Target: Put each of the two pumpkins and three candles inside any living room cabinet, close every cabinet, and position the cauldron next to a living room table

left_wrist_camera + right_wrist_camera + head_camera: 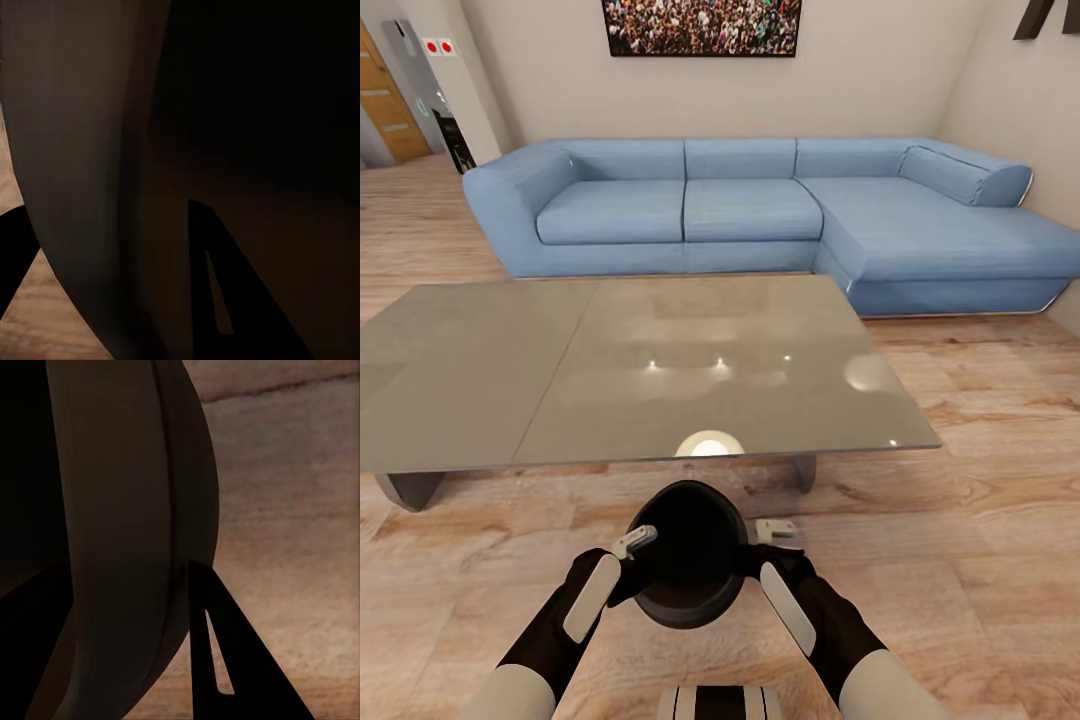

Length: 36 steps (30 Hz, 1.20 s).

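Gripping the cauldron (690,555) rim from both sides, the left gripper (628,548) and right gripper (772,532) each have a finger inside and one outside the wall, clamped on it. It sits low centre of the frame, mouth up, above the wood floor (980,560). Just beyond stands a grey table (610,370); behind that, a blue sofa (760,210).

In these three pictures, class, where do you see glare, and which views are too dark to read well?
Head view: bright ceiling-light reflections glare on the glossy grey rectangular table. Left wrist view: nearly black, looking into the round black cauldron. Right wrist view: the cauldron's wall is dim, the wooden floor soft and blurred.
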### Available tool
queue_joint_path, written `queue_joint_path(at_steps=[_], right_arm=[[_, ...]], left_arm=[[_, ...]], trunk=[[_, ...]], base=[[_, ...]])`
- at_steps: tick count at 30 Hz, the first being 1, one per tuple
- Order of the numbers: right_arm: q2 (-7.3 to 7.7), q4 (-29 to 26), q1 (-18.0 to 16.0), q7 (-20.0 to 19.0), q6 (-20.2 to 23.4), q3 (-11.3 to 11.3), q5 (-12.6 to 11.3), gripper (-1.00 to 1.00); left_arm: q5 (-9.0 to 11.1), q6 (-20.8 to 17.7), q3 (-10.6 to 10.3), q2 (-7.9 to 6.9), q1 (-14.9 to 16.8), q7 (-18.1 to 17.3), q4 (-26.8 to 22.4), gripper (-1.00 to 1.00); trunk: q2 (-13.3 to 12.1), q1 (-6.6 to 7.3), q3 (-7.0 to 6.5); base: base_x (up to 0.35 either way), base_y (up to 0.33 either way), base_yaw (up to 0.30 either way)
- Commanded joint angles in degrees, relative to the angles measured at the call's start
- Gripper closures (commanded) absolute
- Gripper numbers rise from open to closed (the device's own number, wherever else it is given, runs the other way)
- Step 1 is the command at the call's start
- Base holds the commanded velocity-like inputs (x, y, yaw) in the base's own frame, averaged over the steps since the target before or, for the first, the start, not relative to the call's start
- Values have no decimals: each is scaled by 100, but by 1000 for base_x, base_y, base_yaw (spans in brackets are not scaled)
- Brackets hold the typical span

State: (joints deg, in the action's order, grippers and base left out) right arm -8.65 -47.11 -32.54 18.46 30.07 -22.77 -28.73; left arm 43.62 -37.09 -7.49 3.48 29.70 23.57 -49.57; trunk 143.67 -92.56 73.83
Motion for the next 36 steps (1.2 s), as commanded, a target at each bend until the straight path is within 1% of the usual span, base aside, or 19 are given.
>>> queue_joint_path(at_steps=[1, 11, 32, 36], right_arm=[[8, -316, -10, -133, -28, -58, -236, 100], [9, -325, -11, -132, -28, -60, -238, 100], [8, -326, -14, -132, -28, -60, -238, 100], [9, -326, -14, -132, -28, -60, -238, 100]], left_arm=[[-64, -193, -60, -172, 0, 84, -6, 100], [-64, -193, -60, -166, 0, 84, -6, 100], [-64, -193, -60, -163, 0, 85, -5, 100], [-64, -193, -60, -169, 0, 86, -5, 100]], trunk=[[2, 1, 4], [2, 1, 4], [30, -53, 469], [30, -53, 469]], base=[[12, 0, 0], [1, 0, 0], [0, 0, 0], [0, 0, 0]])
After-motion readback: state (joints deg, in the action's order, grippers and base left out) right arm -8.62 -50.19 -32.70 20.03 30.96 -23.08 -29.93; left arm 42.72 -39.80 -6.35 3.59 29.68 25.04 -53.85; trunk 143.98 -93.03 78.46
